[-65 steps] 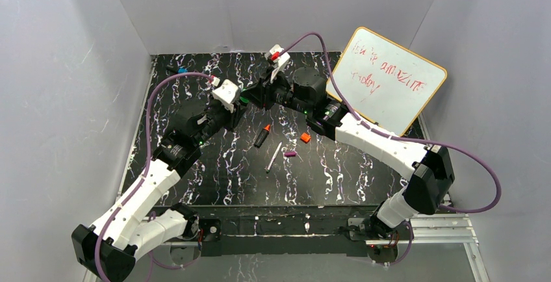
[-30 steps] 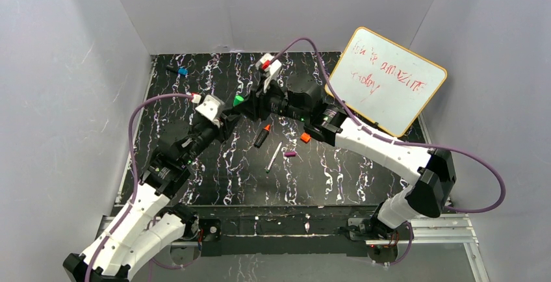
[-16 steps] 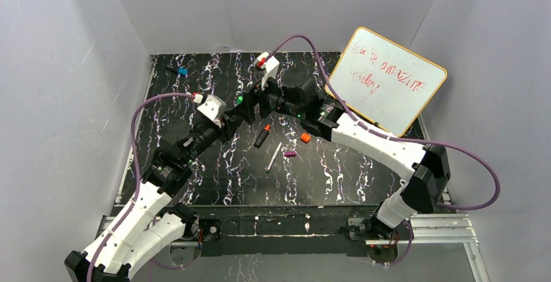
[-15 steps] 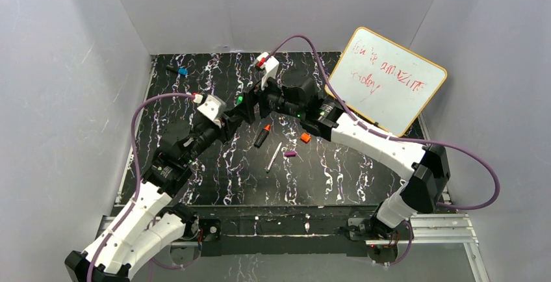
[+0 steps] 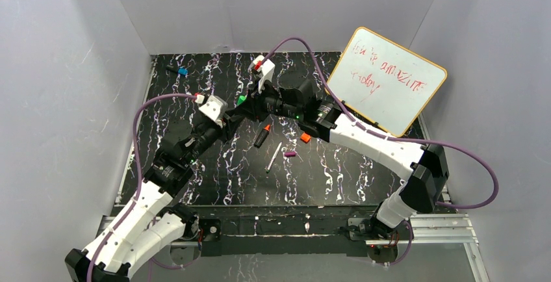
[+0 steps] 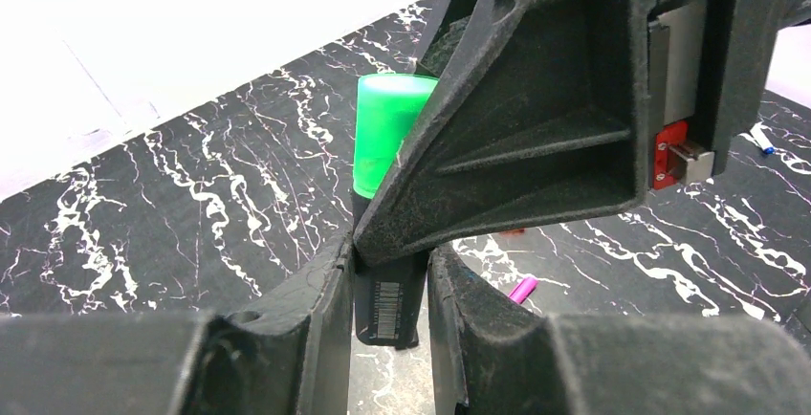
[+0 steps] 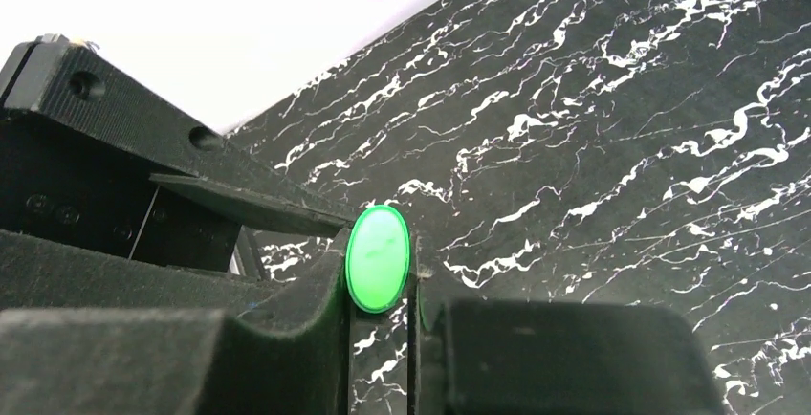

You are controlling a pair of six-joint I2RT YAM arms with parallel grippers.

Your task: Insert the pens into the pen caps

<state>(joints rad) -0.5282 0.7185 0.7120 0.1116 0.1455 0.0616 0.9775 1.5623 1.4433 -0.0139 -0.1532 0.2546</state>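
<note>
Green pair, held clear above the surface (image 5: 195,100). Your left gripper (image 6: 390,267) is closed narrowly on the black barrel of the green-tipped marker (image 6: 384,305), jaws pressed to both sides. In the left wrist view the barrel's long axis runs 6 to 12 o'clock, with the green cap (image 6: 387,128) at the 12 o'clock end. Your right gripper (image 7: 381,286) is pinched on that cap from both sides, and its wrist view shows the cap's closed end almost face-on. Cap and barrel therefore share one line, with the two grippers meeting across it from the sides. Green meets black with no gap on the visible side, but a right finger covers the rest of the join, so you cannot tell whether the cap is fully seated. Judgement: any remaining move is a short push of the cap straight down that axis toward 6 o'clock, with no sideways component. Off-axis force could twist the barrel in the left grip. Not yet handled, lying on the surface at about 5 o'clock from the meeting point in the top view: orange-tipped marker (image 5: 262,137), white pen (image 5: 273,157), orange cap (image 5: 305,138), purple cap (image 5: 290,154). The right arm is nearer all four.
</note>
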